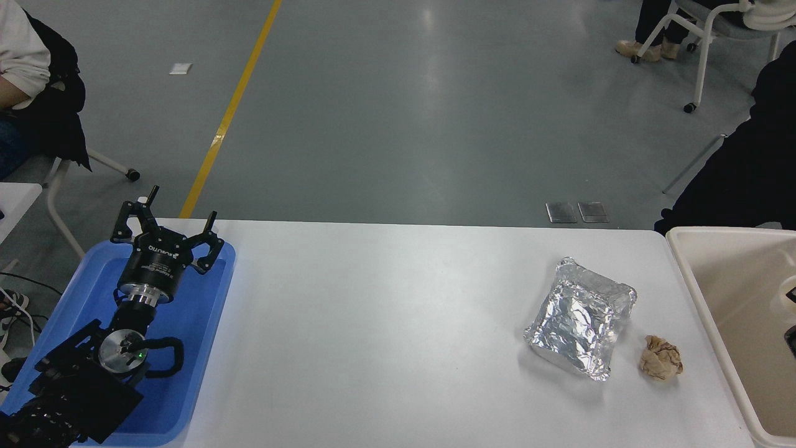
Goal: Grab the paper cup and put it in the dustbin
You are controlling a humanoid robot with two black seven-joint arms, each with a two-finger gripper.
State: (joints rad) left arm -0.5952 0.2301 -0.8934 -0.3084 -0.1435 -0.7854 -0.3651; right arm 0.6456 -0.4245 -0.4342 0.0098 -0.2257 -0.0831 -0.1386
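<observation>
The dustbin (684,261) is a large cream bin at the table's right end, cut off by the picture's edge. Small black parts of my right gripper (791,317) poke in from the right edge, over the bin's inside. Between them runs a pale curved edge; I cannot tell whether it is the paper cup. My left gripper (177,214) is parked open over the blue tray at the lower left, holding nothing.
A crinkled silver foil container (581,323) and a crumpled brown paper ball (661,358) lie on the white table (385,323) near the bin. The blue tray (199,298) is under the left arm. People sit beyond the table at the far left and right.
</observation>
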